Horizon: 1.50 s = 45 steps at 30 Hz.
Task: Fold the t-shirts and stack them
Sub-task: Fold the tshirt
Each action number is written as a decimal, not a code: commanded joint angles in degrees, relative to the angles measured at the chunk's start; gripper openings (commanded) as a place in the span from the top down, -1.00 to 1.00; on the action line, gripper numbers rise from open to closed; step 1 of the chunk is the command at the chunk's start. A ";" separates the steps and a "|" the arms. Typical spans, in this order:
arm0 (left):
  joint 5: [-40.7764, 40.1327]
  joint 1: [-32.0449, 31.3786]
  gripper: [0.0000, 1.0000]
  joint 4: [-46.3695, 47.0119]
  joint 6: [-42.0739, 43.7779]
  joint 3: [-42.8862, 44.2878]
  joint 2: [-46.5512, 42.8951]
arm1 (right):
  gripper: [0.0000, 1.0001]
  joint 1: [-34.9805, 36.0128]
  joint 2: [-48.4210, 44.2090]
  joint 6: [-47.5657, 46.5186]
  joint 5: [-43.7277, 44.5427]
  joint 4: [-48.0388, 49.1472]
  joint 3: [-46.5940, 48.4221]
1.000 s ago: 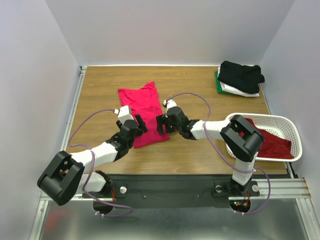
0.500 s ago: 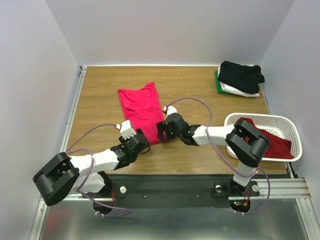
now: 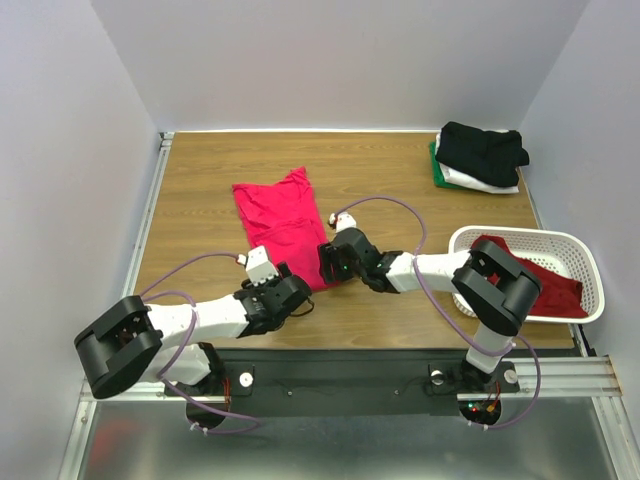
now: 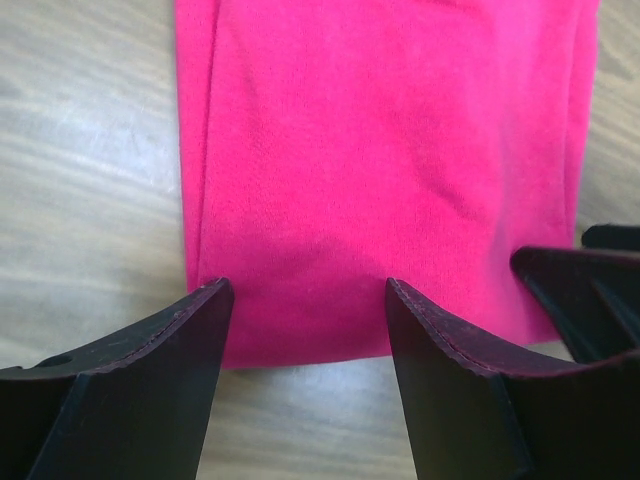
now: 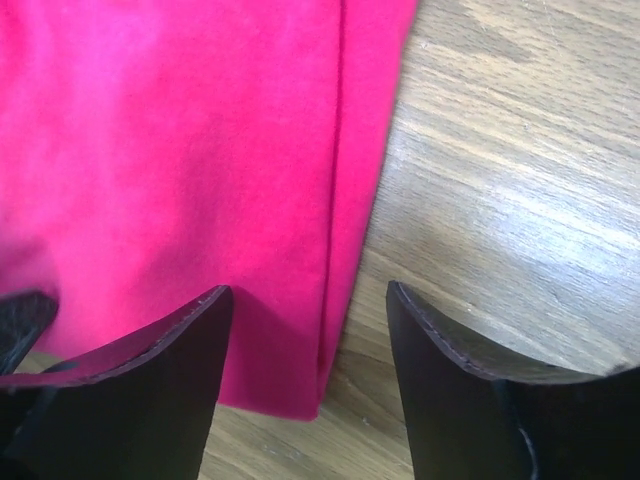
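While the wood-grain tabletop [image 3: 200, 170] fills most of the top view, pale lavender-grey walls box it in on 3 sides: back wall [image 3: 340, 60], L wall [image 3: 60, 180], R wall [image 3: 600, 140]. A metal rail [image 3: 148, 215] runs along the table's L edge. A black base plate [image 3: 340, 375] at the near edge carries both arm bases, w/ grey sheet metal [image 3: 350, 450] below it.

The pink-red t-shirt [image 3: 275, 215] lies flat approx mid-table, folded to a long strip and slanted, w/ hem end nearest the arms.

L gripper [image 3: 297, 288] is low at the hem, fingers apart, nothing clamped. Its wrist view shows the hem edge btwn the 2 fingers, w/ bare wood to the L and below.

R gripper [image 3: 323, 265] is at the hem's R corner, fingers also apart, w/ the folded side edge running btwn them. Can't tell if the tips touch cloth. The wood beside it shows soft glare. The 2 grippers are just beside each other.

In the far R corner is a folded stack: black t-shirt [image 3: 482, 148] on top, white t-shirt [image 3: 480, 183] under it, and green t-shirt [image 3: 437, 168] peeking out at the L side.

A white perforated basket [image 3: 590, 270] sits at the table's R edge, w/ the darker red t-shirt [image 3: 545, 285] crumpled inside.
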 commanded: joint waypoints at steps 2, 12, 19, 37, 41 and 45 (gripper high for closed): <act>-4.25 -2.18 -0.49 -13.01 -6.89 3.24 -0.43 | -0.32 1.55 -1.15 2.07 -2.32 -4.78 -2.53; -5.48 -7.45 -0.49 -24.35 -15.41 6.67 -1.49 | -0.29 1.99 -4.66 2.34 -1.79 -4.78 -4.64; -6.44 -7.63 -0.49 -25.94 -18.41 6.14 0.36 | -0.23 2.34 -4.14 2.16 -2.58 -3.82 -4.91; -7.15 -7.80 0.18 -23.31 -16.74 7.11 4.84 | 0.08 3.66 -5.02 2.07 -3.46 -3.29 -5.26; -6.80 -7.80 0.32 -22.25 -15.86 7.19 5.98 | 0.27 3.84 -5.19 2.07 -3.73 -3.11 -5.26; -6.97 -7.80 0.72 -22.34 -15.60 7.37 6.86 | 0.68 4.01 -5.63 2.07 -3.73 -3.20 -5.70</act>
